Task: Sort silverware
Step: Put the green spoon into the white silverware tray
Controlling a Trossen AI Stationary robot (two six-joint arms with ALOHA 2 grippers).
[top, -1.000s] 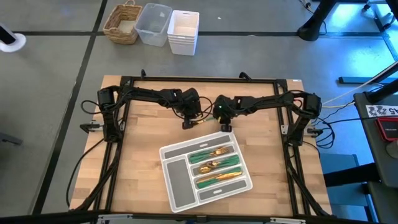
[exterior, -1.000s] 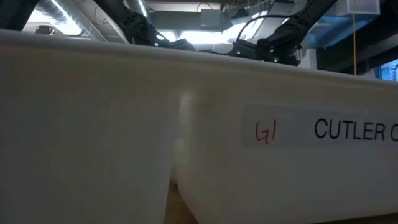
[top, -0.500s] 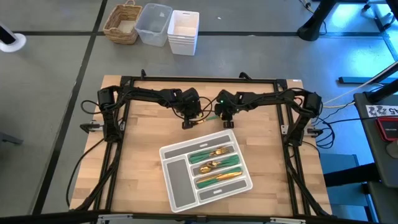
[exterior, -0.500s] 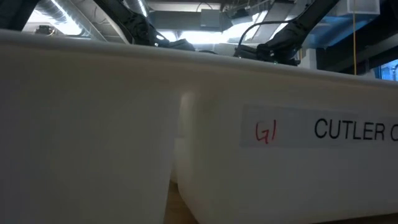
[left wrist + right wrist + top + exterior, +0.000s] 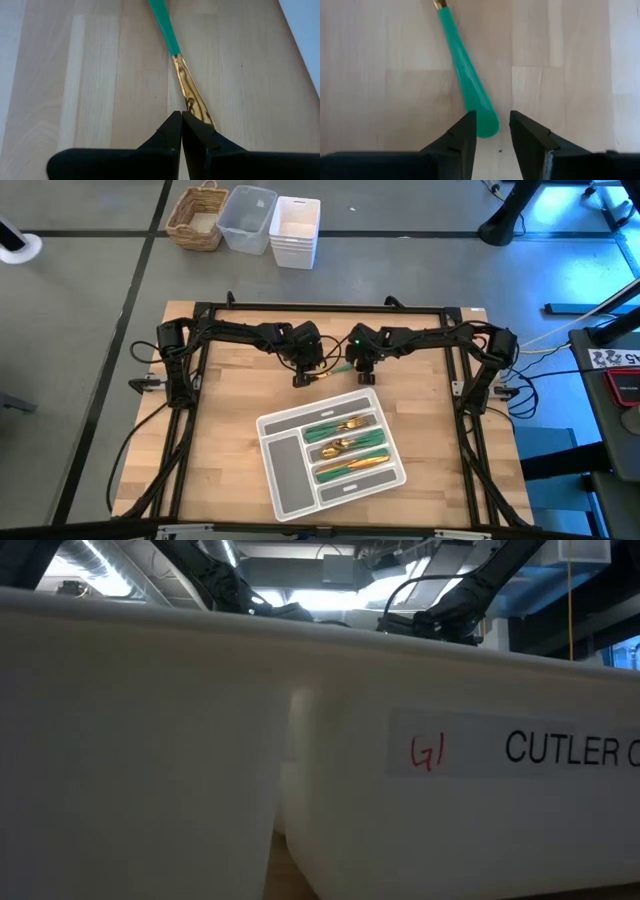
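Note:
One piece of silverware (image 5: pixel 328 371) lies flat on the wood between my two grippers, its gold head toward the left one and its green handle toward the right one. My left gripper (image 5: pixel 181 117) is shut, with its tips at the gold head (image 5: pixel 192 100). My right gripper (image 5: pixel 492 127) is open, a finger on either side of the handle's free end (image 5: pixel 486 125). The other silverware (image 5: pixel 345 442) lies in three compartments of the grey tray (image 5: pixel 272 423), nearer the table's near edge. My left gripper comes down slanting from above, and its shut fingertips (image 5: pixel 192 125) stand right against the edge of the gold head (image 5: pixel 202 114), which lies on the table. Whether they touch it, I cannot tell.
A wicker basket (image 5: pixel 197 218), a clear bin (image 5: pixel 247 218) and a white bin (image 5: pixel 295 230) stand on the floor beyond the far edge. The tray's pale wall (image 5: pixel 320 790), labelled with red and black writing, fills the low view. Bare wood lies left and right of the tray.
My right gripper has drawn a little toward the table's far edge and onto the handle's end, then held still. The left gripper and the piece on the wood have stayed put.

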